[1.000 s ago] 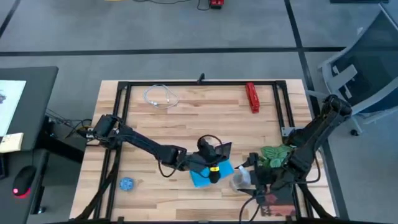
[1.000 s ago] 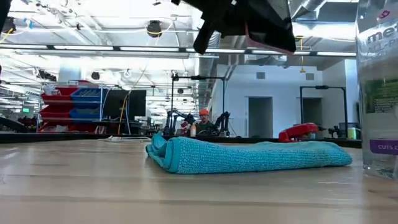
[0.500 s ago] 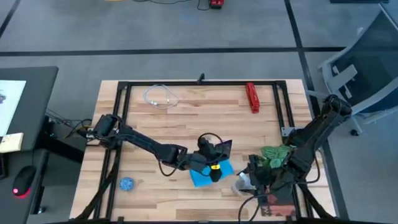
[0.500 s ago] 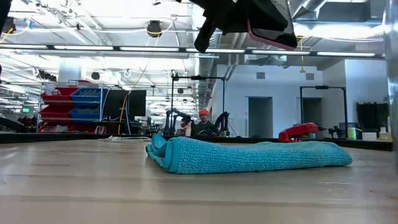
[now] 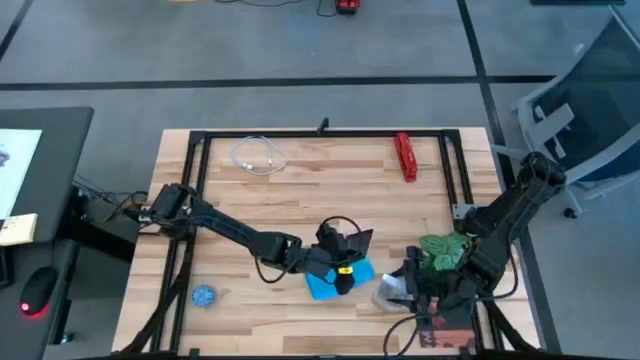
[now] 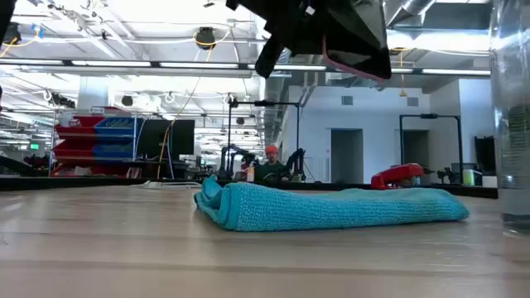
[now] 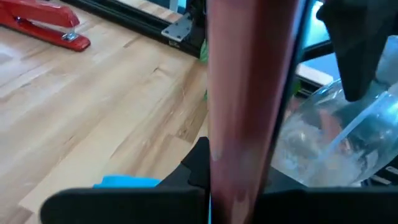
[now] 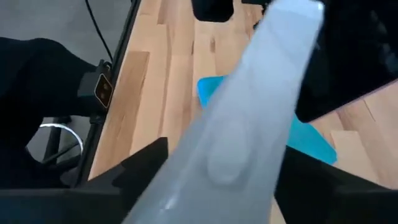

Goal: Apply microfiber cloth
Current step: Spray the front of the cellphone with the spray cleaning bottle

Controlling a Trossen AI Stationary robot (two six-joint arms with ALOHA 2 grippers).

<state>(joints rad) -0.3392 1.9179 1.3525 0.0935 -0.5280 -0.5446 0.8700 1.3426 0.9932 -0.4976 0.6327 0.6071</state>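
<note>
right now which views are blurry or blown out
Left wrist view: the held phone fills an upright strip mid-frame, blurred from closeness. Right wrist view: the clear bottle is a soft smear. Low view: ceiling lights glare white, yet the microfiber cloth stays sharp.

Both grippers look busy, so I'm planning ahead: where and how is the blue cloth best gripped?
Probably at the thick rolled fold of the microfiber cloth, pinching from above. The low view shows the cloth lying flat on the table, bulging only at that end, so fingers get purchase there. The left gripper hovers over it, holding a flat phone.
</note>
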